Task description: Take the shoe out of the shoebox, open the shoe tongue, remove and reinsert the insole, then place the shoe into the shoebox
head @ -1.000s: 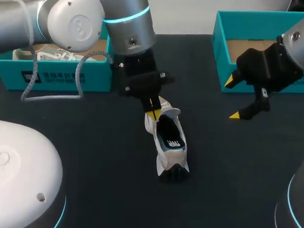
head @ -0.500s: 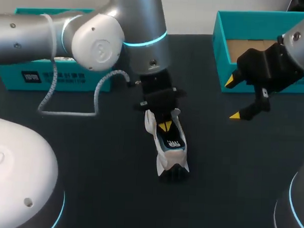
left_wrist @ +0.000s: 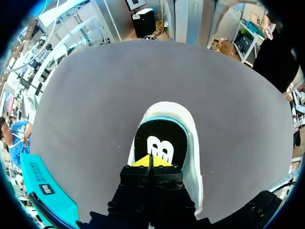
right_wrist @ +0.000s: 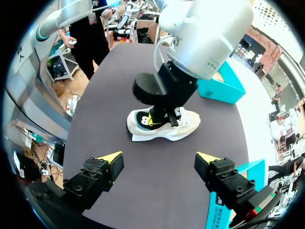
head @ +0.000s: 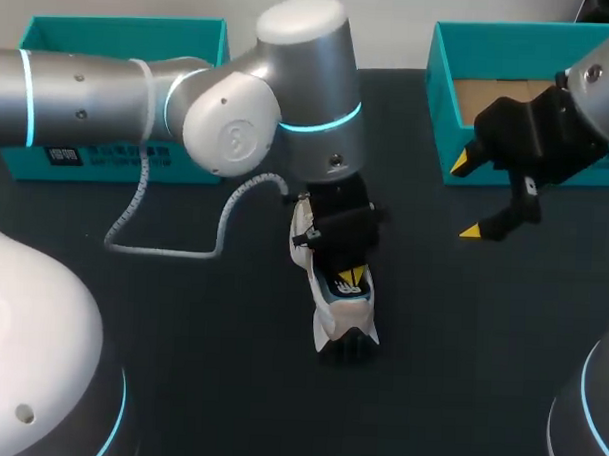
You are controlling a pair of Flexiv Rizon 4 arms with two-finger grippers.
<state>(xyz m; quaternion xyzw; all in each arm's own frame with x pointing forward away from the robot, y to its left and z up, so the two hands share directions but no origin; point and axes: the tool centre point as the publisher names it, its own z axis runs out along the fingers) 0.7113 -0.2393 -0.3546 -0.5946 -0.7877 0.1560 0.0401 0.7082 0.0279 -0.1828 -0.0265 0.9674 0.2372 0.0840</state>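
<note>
**Left tips slide into the shoe's mouth**

Head view: over the last second my left gripper (head: 350,280) has moved from the upper end of the shoe (head: 326,317) into its opening at frame centre. The shoe lies on the table, outside the shoebox (head: 441,93). My right gripper (head: 468,197) has not moved, jaws wide.

Left wrist view: tips pressed together over the insole (left_wrist: 159,138) — whether they pinch it, I cannot tell.

Right wrist view: the shoe sits ahead of my spread fingers. I judge the insole pull is starting.

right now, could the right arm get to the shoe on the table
Probably yes, at its near side: bare table lies between the open right gripper and the shoe. The left gripper sits shut over the shoe's opening, so the insole looks blocked.
</note>
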